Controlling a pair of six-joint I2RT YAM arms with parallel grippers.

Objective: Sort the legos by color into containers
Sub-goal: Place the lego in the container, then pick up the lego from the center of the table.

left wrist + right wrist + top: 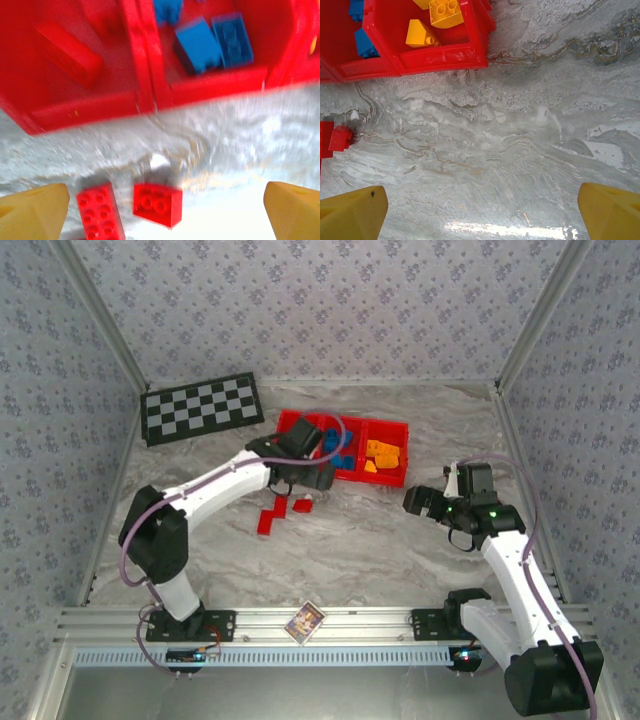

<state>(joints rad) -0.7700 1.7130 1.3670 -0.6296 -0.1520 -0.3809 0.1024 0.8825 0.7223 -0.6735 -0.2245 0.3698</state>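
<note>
My left gripper (165, 212) hangs low over the bench (240, 145), just short of the tray. Its fingers are spread wide with nothing between them. Two loose pieces lie right under it: a long red brick (98, 215) and a square red brick (157, 204), near each other but apart.

My right gripper (482, 212) is also spread and empty. It sits over bare bench off the tray's right end, well apart from any brick.

Beyond is the tray (90, 107). The left compartment holds two red bricks (67, 52), the middle holds blue bricks (205, 45), and the right holds yellow bricks (445, 12).

Judgement: the step in hand is picking a loose red piece for the left compartment.
- I'd take the square one first, since it lies nearest centre.
- Turn the wrist so the fingers meet two flat sides, not corners.
- Come straight down, clear of the long brick so it isn't nudged.
- Lift above the tray's near wall before crossing.
- The left wrist view is blurred, so I'd let it sharpen before committing.
</note>
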